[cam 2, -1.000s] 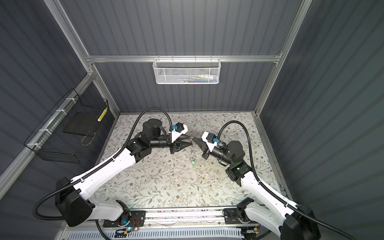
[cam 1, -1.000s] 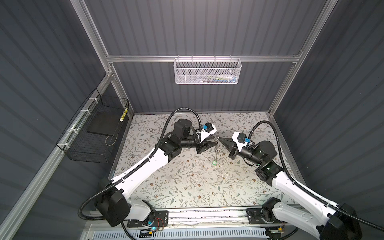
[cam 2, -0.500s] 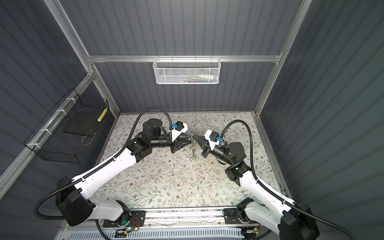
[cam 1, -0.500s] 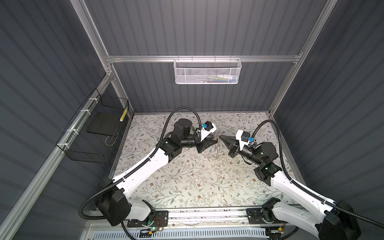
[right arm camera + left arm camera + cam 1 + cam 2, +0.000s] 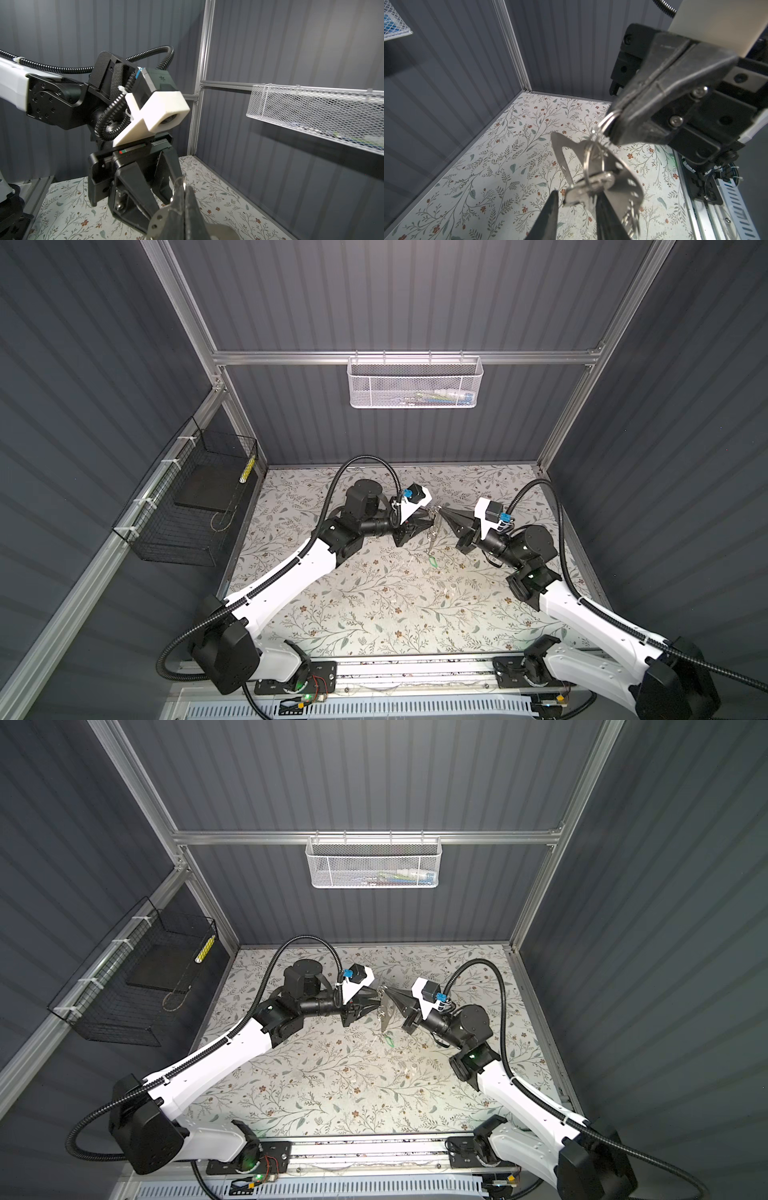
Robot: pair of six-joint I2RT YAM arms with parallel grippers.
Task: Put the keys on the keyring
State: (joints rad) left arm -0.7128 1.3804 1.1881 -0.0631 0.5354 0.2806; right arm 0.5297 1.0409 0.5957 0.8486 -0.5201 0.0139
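No word, number or brand name can be read anywhere in this robot cell. The lone sign is a small star-shaped emblem on the black wrist camera housing (image 5: 159, 81) of the left arm. Dark marks on a yellow strip (image 5: 246, 470) in the black wire basket (image 5: 166, 531) are too small to read.

Dark ribbed walls (image 5: 415, 302), floral floor (image 5: 374, 605), white mesh basket (image 5: 415, 385)

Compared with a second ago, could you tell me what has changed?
The right gripper, shut on the keyring, has shifted slightly, upward in both top views, carrying it along. The left gripper stays beside it, jaws apart; the green tag is roughly where it was.
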